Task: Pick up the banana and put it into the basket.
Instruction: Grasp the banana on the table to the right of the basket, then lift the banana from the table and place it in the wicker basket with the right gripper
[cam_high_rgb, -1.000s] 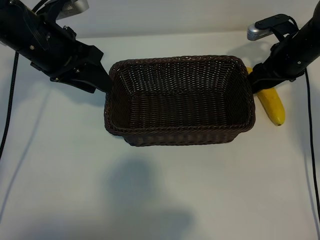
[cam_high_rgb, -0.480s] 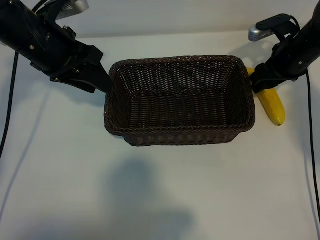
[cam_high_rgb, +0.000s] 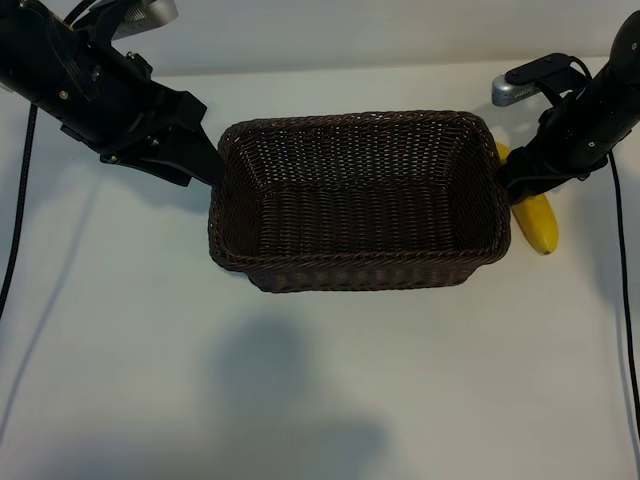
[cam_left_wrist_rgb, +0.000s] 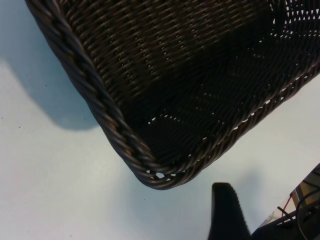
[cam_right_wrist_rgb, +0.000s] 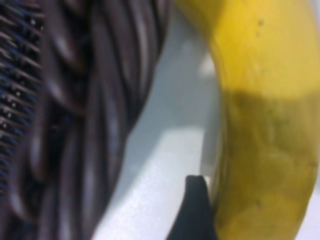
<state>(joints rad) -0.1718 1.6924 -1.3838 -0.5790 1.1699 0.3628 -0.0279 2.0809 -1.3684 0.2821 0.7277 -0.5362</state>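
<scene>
- Lying on the table (cam_high_rgb: 300, 400) just right of the basket (cam_high_rgb: 360, 200), the banana (cam_high_rgb: 535, 222) is under the right gripper (cam_high_rgb: 515, 185), jaws open, one fingertip (cam_right_wrist_rgb: 197, 210) beside it.
- Left gripper (cam_high_rgb: 205, 160) open at the basket's left end.

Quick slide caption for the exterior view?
Right tool open over the banana beside the basket; left tool parked at its opposite end.

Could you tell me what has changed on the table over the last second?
The right tool has come lower over the banana, covering more of it; the banana's free end now lies slightly nearer the basket. Its jaws are open and the banana is still on the table. The basket and the left tool at its left edge stayed put.
</scene>
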